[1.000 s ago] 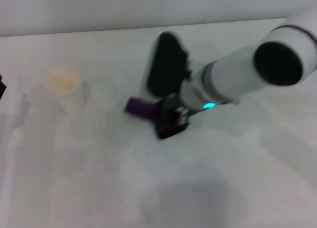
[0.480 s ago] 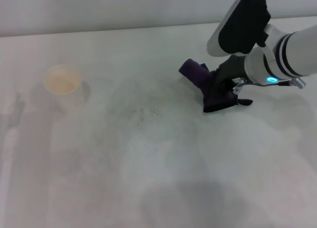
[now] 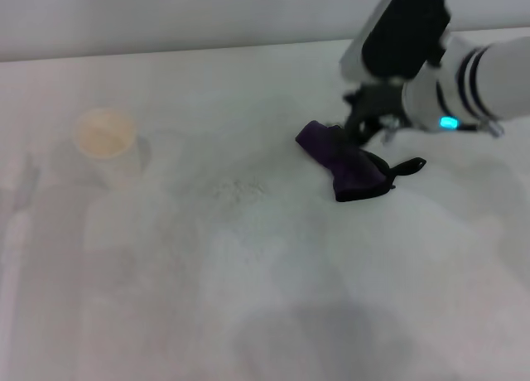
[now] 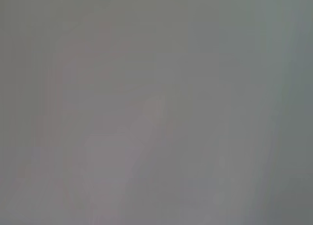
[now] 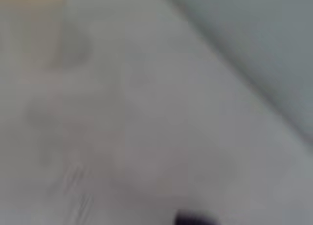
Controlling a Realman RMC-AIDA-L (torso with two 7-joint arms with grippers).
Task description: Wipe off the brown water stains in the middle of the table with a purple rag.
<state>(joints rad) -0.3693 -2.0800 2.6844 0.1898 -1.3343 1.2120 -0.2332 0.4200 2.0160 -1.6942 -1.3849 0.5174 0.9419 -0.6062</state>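
Note:
The purple rag (image 3: 346, 166) lies on the white table (image 3: 248, 298) right of the middle, its black loop (image 3: 407, 166) trailing to the right. My right gripper (image 3: 364, 122) is just above the rag's far edge, at or close to the cloth; I cannot see whether it holds it. No tan-brown blotch shows; only a faint greyish speckled patch (image 3: 238, 187) marks the table's middle, left of the rag. The right wrist view shows blurred table with a dark bit (image 5: 194, 218) at its edge. The left gripper is out of view.
A cream paper cup (image 3: 106, 142) stands on the table at the left. The table's far edge (image 3: 166, 54) meets a pale wall. The left wrist view shows only a blank grey surface.
My right arm swept the rag from the table's middle to the right, and is now moving up away from it. The rag now lies spread lower on the table, and the gripper has risen a little above it.

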